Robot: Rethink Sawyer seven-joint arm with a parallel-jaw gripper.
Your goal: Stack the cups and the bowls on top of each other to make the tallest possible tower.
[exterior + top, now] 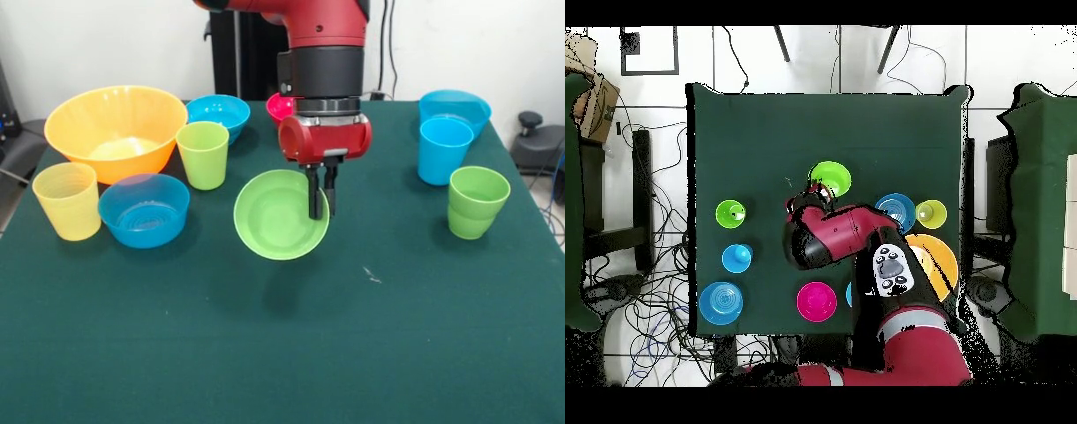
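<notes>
My gripper (320,210) is shut on the right rim of a small green bowl (278,216). The bowl hangs tilted above the cloth, its opening turned toward the front, with its shadow below it. From overhead, the green bowl (831,178) shows just past the gripper (815,190). A green stepped cup (478,201) and a sky blue cup (444,150) stand at the right. On the left stand a yellow-green cup (203,155) and a pale yellow cup (67,200). No stacked tower shows.
A large yellow-orange bowl (115,128) sits at the back left, with a small blue bowl (144,209) in front of it and another blue bowl (218,112) to its right. A pink bowl (279,106) is partly hidden behind the arm. A wide blue bowl (455,108) stands at the back right.
</notes>
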